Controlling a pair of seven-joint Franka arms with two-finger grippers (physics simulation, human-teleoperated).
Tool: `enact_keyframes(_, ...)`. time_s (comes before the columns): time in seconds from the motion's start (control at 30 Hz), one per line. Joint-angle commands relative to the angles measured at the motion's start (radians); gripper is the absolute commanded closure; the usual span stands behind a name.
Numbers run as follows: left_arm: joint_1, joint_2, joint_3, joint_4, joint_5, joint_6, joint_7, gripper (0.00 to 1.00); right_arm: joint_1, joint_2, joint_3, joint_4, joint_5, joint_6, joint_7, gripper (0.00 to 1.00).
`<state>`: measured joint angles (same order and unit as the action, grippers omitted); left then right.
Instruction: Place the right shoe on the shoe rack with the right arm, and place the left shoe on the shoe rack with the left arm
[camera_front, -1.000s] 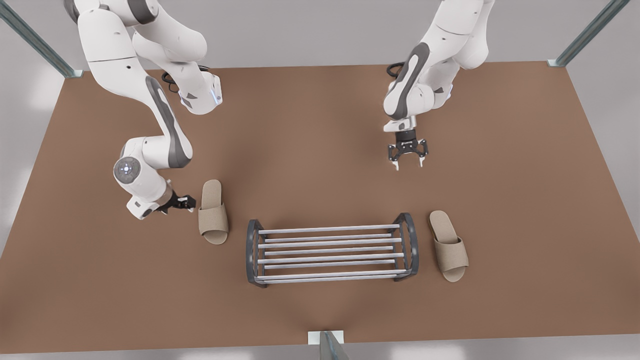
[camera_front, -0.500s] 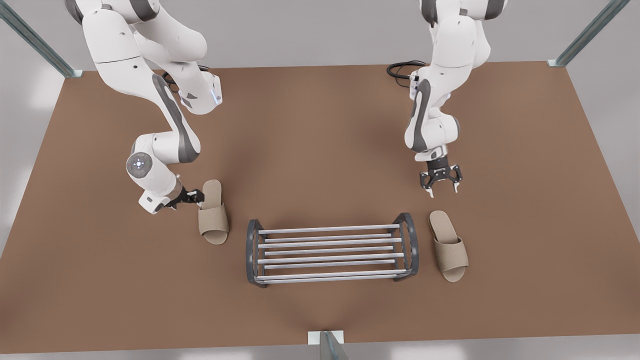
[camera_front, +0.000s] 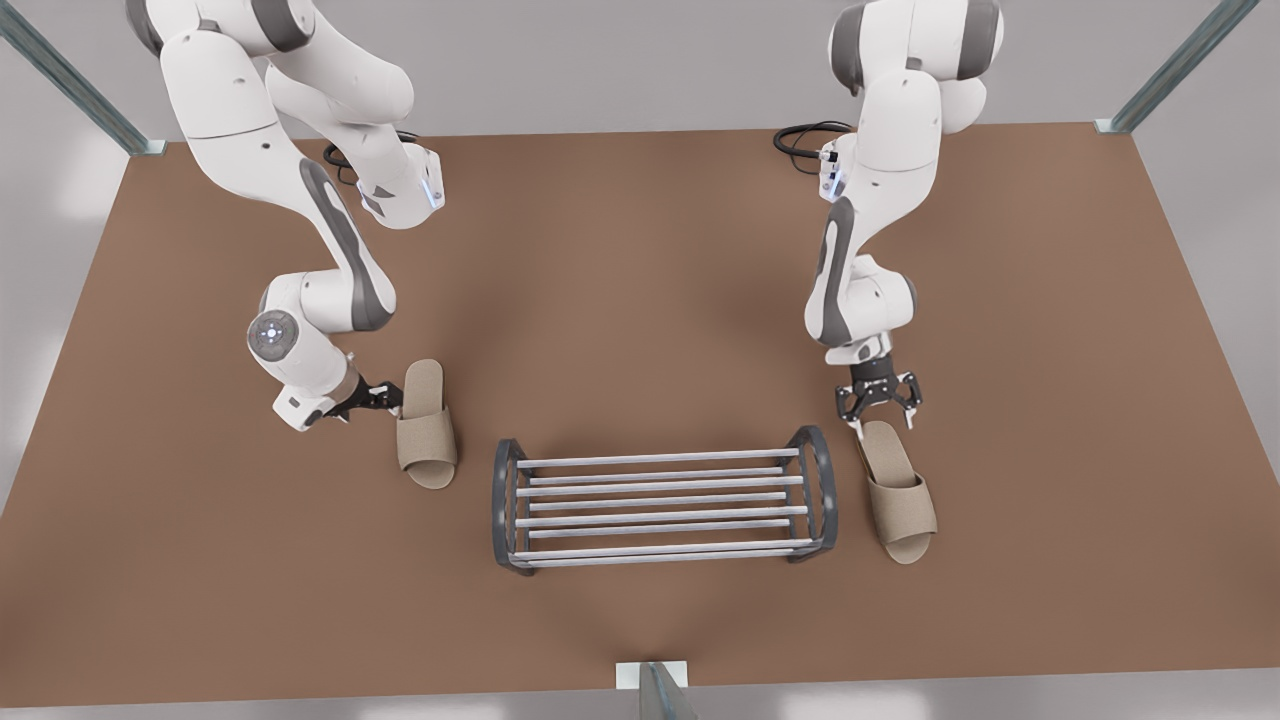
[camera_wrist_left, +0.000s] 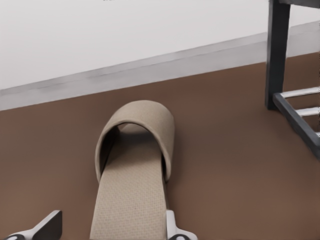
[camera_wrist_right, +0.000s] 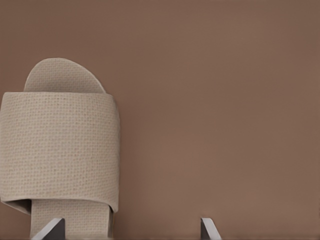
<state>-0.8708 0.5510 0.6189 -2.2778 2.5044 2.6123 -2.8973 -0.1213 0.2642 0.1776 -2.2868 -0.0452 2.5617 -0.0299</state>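
Note:
The left shoe (camera_front: 427, 425), a beige slipper, lies on the brown floor at the front view's left of the shoe rack (camera_front: 503, 500). My left gripper (camera_front: 385, 397) lies low at its heel, open. In the left wrist view the fingertips (camera_wrist_left: 172, 231) flank the slipper's sole (camera_wrist_left: 131, 195), and the rack's dark end frame (camera_wrist_left: 276, 55) stands beside. The right shoe (camera_front: 897, 490) lies at the rack's other end. My right gripper (camera_front: 880, 415) points down over its heel, open. In the right wrist view one fingertip (camera_wrist_right: 52, 227) is above the slipper (camera_wrist_right: 60, 150) and the other is over bare floor.
The brown floor (camera_front: 640, 300) stretches wide behind the rack between both arms. A black cable (camera_front: 800, 135) coils at the right arm's base. Metal posts (camera_front: 1170, 70) stand at the back corners, and a short one (camera_front: 655, 690) at the front edge.
The right arm swung toward the right shoe and came down over its heel. The left gripper edged closer until its fingers flank the left shoe's heel.

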Motion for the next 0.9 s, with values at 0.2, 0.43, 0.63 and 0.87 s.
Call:
enact_keyframes(0.2, 0.035, 0.060, -0.021, 0.104, -0.035, 0.023, -0.965, 0.00, 0.009, 0.000, 0.017, -0.017, 0.001, 0.012, -0.035, 0.00)
enact_keyframes(0.43, 0.046, 0.118, -0.034, 0.225, -0.078, 0.043, -0.965, 0.00, 0.009, 0.072, 0.016, -0.010, 0.001, 0.049, -0.036, 0.00)
enact_keyframes(0.63, 0.131, 0.193, -0.073, 0.325, -0.076, 0.041, -0.961, 0.00, 0.017, 0.092, 0.016, -0.005, 0.001, 0.078, -0.033, 0.00)
enact_keyframes(0.87, 0.158, 0.227, -0.094, 0.383, -0.078, 0.041, -0.962, 0.00, 0.022, 0.113, 0.016, 0.009, 0.001, 0.094, -0.031, 0.00)
